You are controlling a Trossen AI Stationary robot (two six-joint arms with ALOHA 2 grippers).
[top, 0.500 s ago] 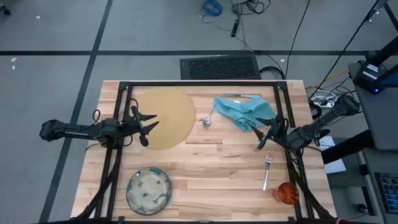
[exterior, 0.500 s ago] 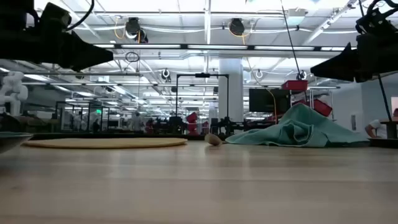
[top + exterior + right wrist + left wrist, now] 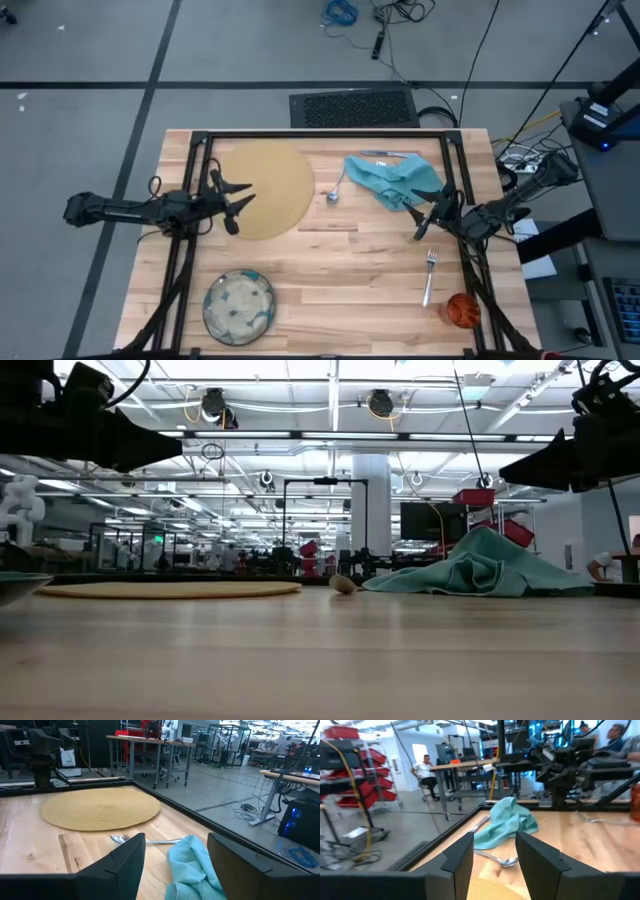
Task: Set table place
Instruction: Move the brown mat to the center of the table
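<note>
Overhead, the table (image 3: 330,270) carries the round tan placemat (image 3: 262,187) at its far left, the green plate (image 3: 239,305) at the near left, the teal napkin (image 3: 392,181) at far centre-right with the knife (image 3: 385,154) behind it and the spoon (image 3: 334,190) beside it, and the fork (image 3: 429,275) and orange cup (image 3: 461,309) near right. The left gripper (image 3: 234,200) hovers over the placemat's left edge, its 2 fingers spread and empty; the right gripper (image 3: 426,218) hangs beside the napkin, fingers apart, holding nothing. Low view: placemat (image 3: 168,589) flat, napkin (image 3: 485,573) heaped. Left wrist: napkin (image 3: 506,822) and spoon (image 3: 496,859) ahead of the parted fingers (image 3: 458,857). Right wrist: fingers (image 3: 125,862) parted before the placemat (image 3: 100,808).
</note>
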